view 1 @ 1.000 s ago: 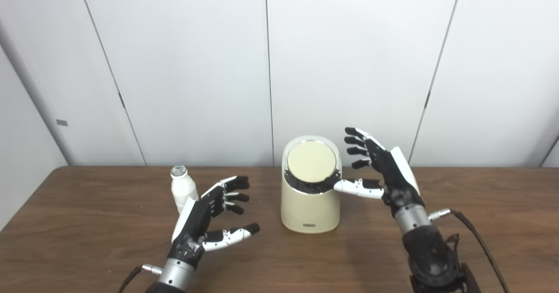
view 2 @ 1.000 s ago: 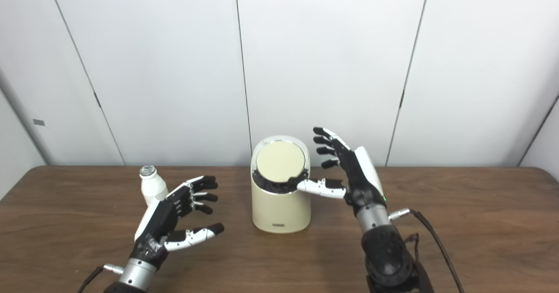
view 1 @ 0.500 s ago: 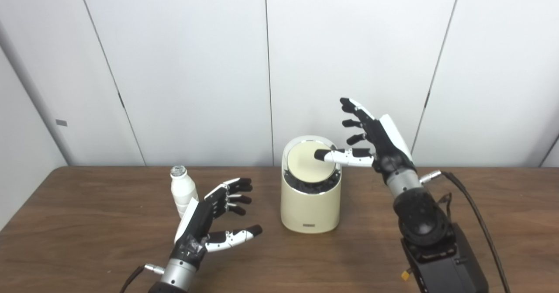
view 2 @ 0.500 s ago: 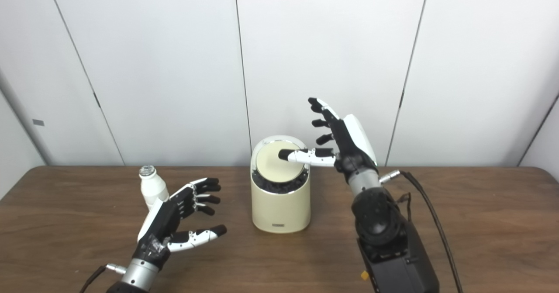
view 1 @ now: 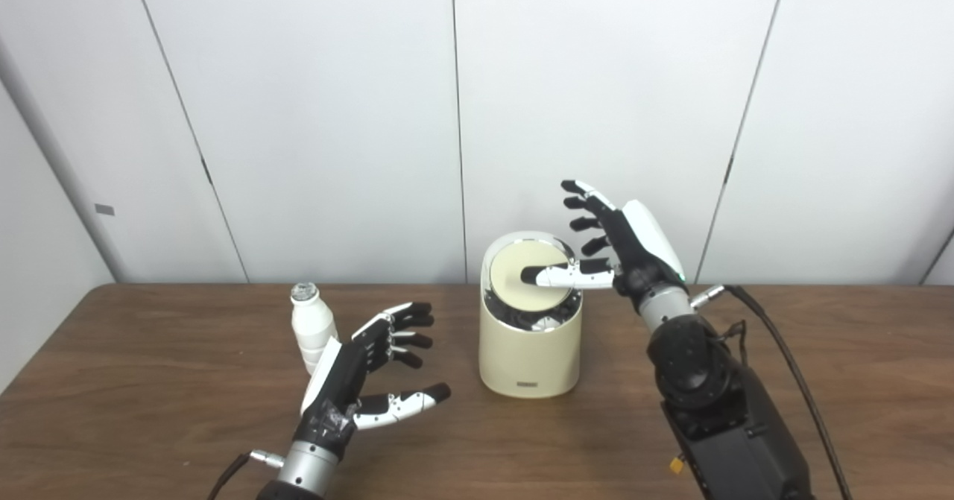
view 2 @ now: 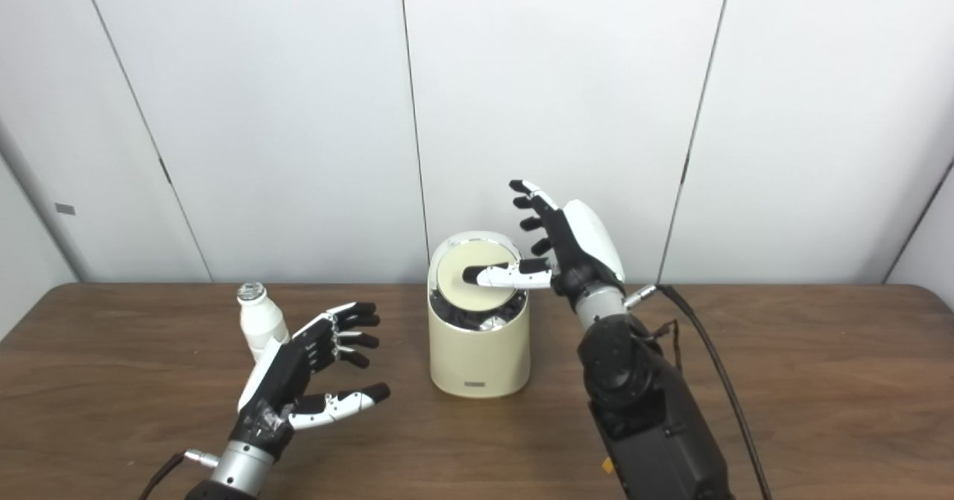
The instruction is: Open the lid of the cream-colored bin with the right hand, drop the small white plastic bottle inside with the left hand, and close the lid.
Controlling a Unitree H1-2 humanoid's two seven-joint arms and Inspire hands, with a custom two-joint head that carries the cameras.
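— Bin [view 1: 530, 351] first: where do we see it?
— Mid-table [view 1: 149, 410], cream, upright, its round lid [view 1: 531, 285] tilted toward us. Our right hand [view 1: 630, 243] is over it, fingers spread and raised, thumb lying flat on the lid.
— And the bottle [view 1: 313, 326]?
— Standing left of the bin, well apart from it. Our left hand [view 1: 356, 377] hovers just in front of the bottle, fingers splayed, holding nothing; whether it touches the bottle we cannot tell.
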